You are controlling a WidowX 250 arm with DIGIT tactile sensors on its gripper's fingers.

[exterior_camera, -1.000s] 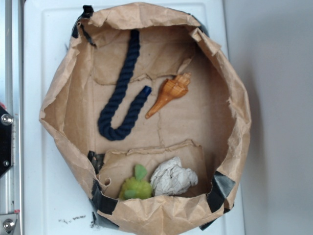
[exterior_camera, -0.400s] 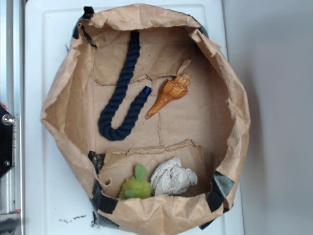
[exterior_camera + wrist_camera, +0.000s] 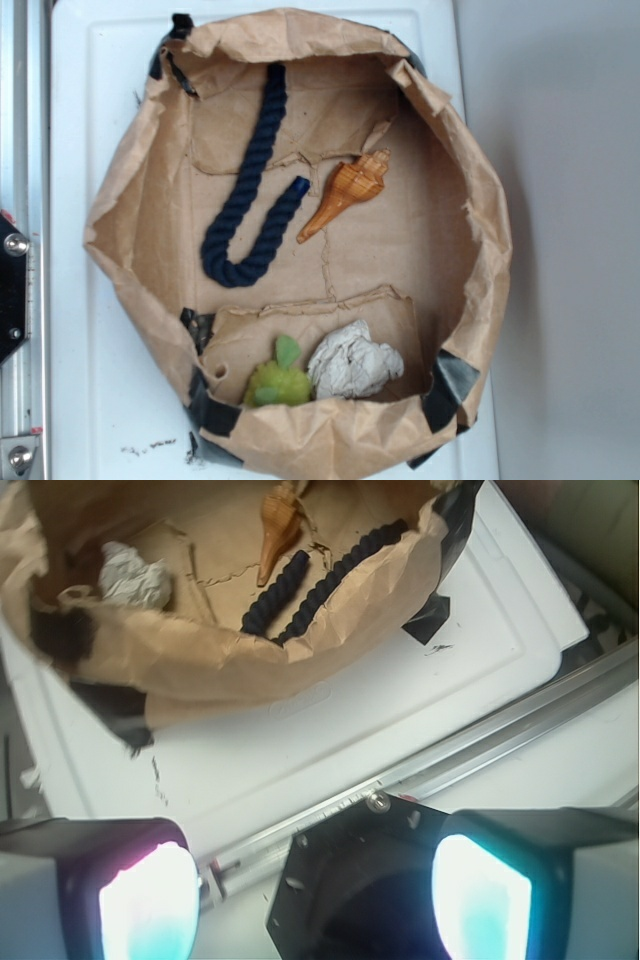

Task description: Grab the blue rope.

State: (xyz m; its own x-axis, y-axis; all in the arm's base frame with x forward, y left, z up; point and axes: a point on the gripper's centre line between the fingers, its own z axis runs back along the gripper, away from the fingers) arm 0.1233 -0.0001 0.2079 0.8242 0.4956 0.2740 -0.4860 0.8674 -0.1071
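- Wrist view: my gripper sits near, outside the paper bag, pads spread wide with nothing between.
- blue rope lies far ahead, just right of centre, inside the bag; hook-shaped, long axis diagonal.
- orange shell just beside its capped end.
- No readable writing.

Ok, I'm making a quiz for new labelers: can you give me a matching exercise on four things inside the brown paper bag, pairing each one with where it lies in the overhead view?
Things:
1. dark navy twisted rope
2. orange spiral shell
3. crumpled white paper ball
4. fuzzy green toy

Places:
A. bottom edge, left of the white ball
B. centre, right of the rope's blue-capped end
C. upper left, bent into a J
D. bottom edge, right of the green toy

Pairs: 1-C, 2-B, 3-D, 4-A
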